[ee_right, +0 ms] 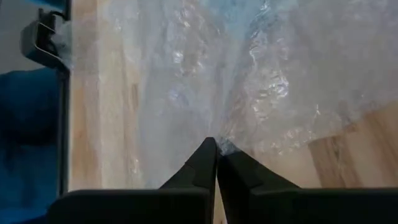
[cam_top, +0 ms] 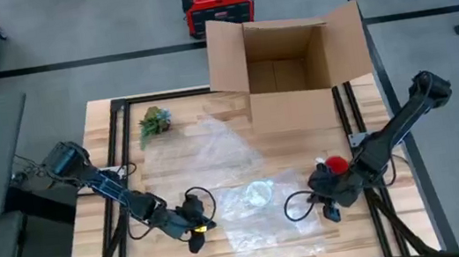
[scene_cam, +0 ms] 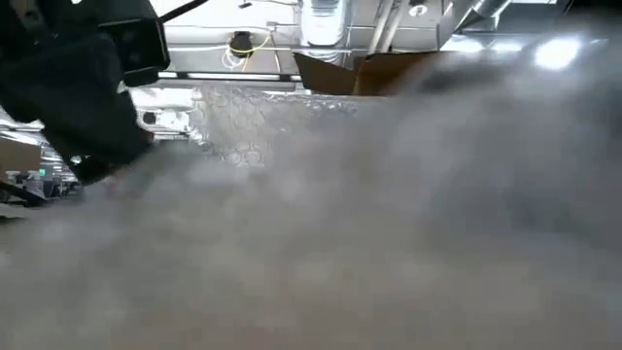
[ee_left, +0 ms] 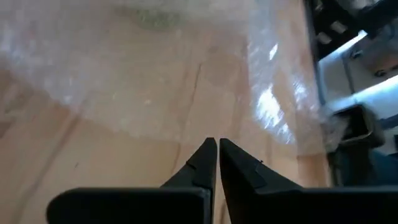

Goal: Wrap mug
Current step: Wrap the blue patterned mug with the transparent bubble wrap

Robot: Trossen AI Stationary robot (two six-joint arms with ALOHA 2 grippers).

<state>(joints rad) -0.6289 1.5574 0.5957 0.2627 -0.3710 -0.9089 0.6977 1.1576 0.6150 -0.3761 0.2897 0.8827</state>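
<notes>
A light-blue mug is sitting under a crinkled transparent sheet of bubble wrap spread over the pale wooden tabletop, roughly midway between the two arms near the front edge. The left pincer is resting low at the sheet's near-left edge, its fingers pressed together; the left wrist view shows the tips meeting over bare wood just short of the film, so it is not clear that it is pinching any of it. The right pincer is lying at the sheet's right side, fingers likewise closed, and in the right wrist view the tips are meeting right at the wrinkled film's border, probably nipping it. The mug lies inward from both, to the right of the left pincer and to the left of the right one, about equally near each. Folding the film around it will likely mean drawing an edge toward the centre. An open brown cardboard box is standing behind the sheet.
</notes>
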